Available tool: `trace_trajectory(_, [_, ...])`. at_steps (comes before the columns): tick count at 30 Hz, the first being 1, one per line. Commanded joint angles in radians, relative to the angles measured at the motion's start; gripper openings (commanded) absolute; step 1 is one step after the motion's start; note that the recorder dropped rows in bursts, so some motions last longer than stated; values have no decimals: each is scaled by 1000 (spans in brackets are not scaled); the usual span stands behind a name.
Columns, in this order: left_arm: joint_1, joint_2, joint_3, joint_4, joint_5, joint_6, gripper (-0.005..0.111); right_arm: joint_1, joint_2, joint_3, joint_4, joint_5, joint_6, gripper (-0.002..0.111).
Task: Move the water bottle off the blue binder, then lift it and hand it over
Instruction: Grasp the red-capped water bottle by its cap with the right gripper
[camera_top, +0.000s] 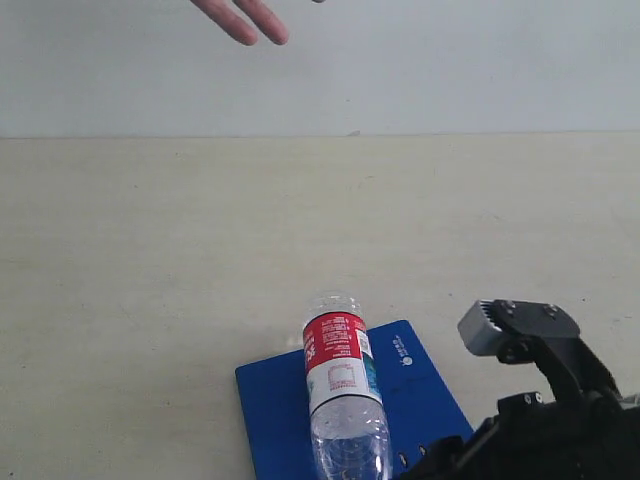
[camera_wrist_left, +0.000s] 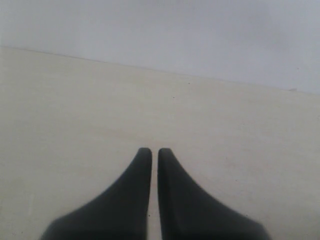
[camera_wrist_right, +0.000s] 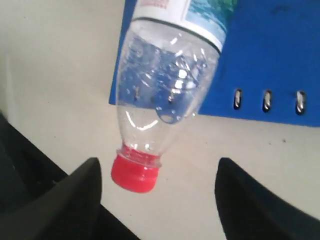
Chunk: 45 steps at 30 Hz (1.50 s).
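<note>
Water bottle (camera_top: 342, 395), lying on its side across the blue binder (camera_top: 275, 420) at the lower centre of the exterior view, red and white label facing up. In my right wrist view its red cap (camera_wrist_right: 136, 174) overhangs the binder's edge above the table (camera_top: 150, 280). My right pincer (camera_wrist_right: 158, 170) stands released, jaws wide apart to either side of the cap and touching nothing. My left pincer (camera_wrist_left: 151, 152) is clenched on nothing, over bare tabletop. A person's hand (camera_top: 243, 18) shows at the upper edge of the exterior view, well apart from the bottle.

Risks, as I judge them:
- The round, ribbed body may roll away sideways if one jaw meets it first.
- A grip on the narrow neck alone may let the bottle swing or slip.
- A push along the binder may drag the binder with it.
</note>
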Motion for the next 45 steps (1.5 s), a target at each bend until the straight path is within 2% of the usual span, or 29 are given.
trace_trajectory(1, [-3, -3, -1, -7, -7, -9, 4, 3, 26, -54, 70, 16, -71, 59])
trace_trajectory(18, [-3, -3, -1, -7, -7, -9, 4, 3, 178, -58, 179, 94, -109, 59])
trace_trajectory(30, [-3, -3, -1, -7, -7, -9, 4, 3, 333, -58, 375, 107, -332, 59])
trace_trajectory(35, [-3, -3, -1, -7, -7, -9, 4, 3, 388, -58, 616, 143, -541, 59])
trace_trajectory(41, [-3, -3, -1, -7, -7, -9, 4, 3, 425, -60, 616, 202, -604, 59])
trace_trajectory(43, [-3, -3, -1, -7, -7, -9, 4, 3, 427, -60, 616, 202, -609, 52])
trace_trajectory(45, [-3, -3, -1, -7, -7, -9, 4, 3, 427, -60, 616, 202, -611, 39])
